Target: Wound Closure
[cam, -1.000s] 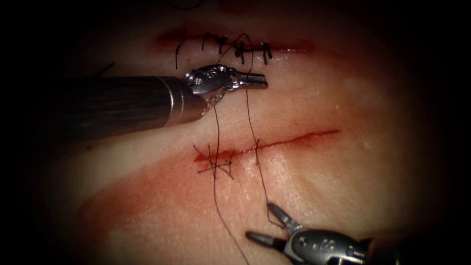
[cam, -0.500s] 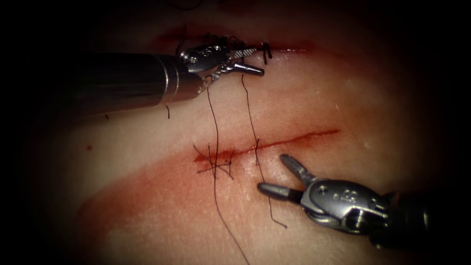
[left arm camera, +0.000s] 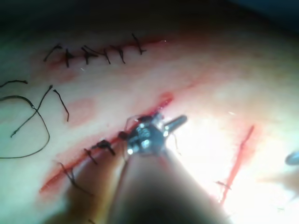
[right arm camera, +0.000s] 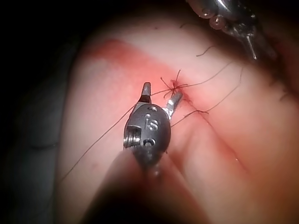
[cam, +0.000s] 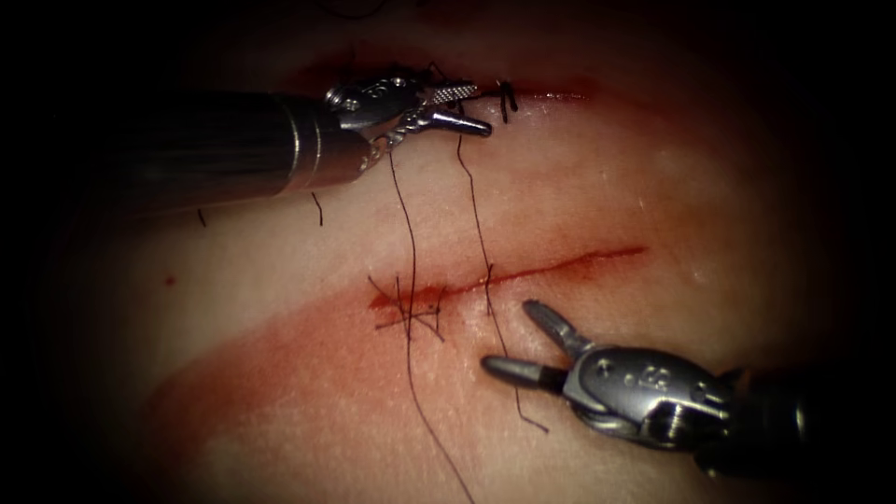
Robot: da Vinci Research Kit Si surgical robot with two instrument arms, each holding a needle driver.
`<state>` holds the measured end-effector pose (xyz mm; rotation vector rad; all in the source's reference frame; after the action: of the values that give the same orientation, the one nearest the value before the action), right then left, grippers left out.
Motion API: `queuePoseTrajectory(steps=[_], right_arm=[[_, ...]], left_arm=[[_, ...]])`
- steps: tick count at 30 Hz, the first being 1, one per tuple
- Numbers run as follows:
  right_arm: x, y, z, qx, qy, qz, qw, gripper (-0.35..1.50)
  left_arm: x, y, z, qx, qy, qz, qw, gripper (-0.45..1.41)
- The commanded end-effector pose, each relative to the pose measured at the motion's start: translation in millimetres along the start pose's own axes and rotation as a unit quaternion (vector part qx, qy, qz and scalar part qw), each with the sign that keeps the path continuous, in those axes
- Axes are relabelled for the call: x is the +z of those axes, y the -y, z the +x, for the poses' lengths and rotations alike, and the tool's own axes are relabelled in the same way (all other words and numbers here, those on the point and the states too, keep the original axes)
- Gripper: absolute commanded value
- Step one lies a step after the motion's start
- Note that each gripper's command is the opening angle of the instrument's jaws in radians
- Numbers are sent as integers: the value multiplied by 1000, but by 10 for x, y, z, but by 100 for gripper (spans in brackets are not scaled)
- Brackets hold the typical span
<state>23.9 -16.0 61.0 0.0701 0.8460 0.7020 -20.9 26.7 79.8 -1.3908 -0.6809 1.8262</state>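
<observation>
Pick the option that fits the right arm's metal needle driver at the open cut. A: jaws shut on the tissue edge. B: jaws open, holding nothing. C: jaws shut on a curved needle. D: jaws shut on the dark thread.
B: the right arm's metal needle driver has its two jaws spread apart just below the open red cut, with nothing between them; the thin dark thread runs past them.

Endoscope above, front; wrist views close; all share cut (cam: 523,273).

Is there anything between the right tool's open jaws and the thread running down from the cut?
Nothing visible. The right tool, jaws open and empty, has its lower jaw across the thread below the cut, with no bare tissue between.
</observation>
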Motion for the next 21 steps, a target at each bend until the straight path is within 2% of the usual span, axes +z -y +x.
queuePoseTrajectory(steps=[1, 2, 3, 5, 6, 8, 10, 11, 15, 16, 18, 20, 21], right_arm=[[8, 5, -4, 1, 1, 3, 1000, 130], [9, 3, -5, 1, 5, 9, 1000, 124], [10, 1, -6, 1, 5, 17, 1000, 121], [13, -4, -6, 1, 3, 44, 999, 114], [18, -14, -3, -1, 2, 70, 998, 103], [24, -26, 0, -7, -5, 93, 996, 88], [34, -39, 2, -15, -7, 118, 993, 61], [48, -49, 2, -25, -1, 140, 990, 22], [78, -69, 0, -34, 4, 166, 986, -25], [83, -75, 0, -37, 8, 161, 986, -30], [88, -84, -1, -40, 12, 150, 988, -28], [87, -87, -8, -41, 27, 134, 990, -18], [81, -77, -21, -32, 57, 133, 989, -10]], left_arm=[[6, 3, -3, 12, 0, -3, 1000, -3], [4, 2, -3, 27, 1, -3, 1000, -42], [3, 0, -3, 38, 2, -4, 999, -45], [0, -2, -3, 49, 2, -3, 999, -45], [-2, -5, -2, 54, 3, -2, 999, -45], [-2, -9, -3, 59, 3, 0, 998, -45], [-1, -14, -4, 61, 3, 2, 998, -45], [1, -21, -6, 66, 3, 5, 998, -45], [6, -37, -4, 74, 3, 12, 997, -45], [6, -41, -3, 73, 3, 13, 997, -45], [5, -47, -1, 77, 3, 13, 997, -45], [3, -52, 3, 80, 3, 13, 997, -45], [2, -53, 8, 83, 3, 13, 996, -45]])
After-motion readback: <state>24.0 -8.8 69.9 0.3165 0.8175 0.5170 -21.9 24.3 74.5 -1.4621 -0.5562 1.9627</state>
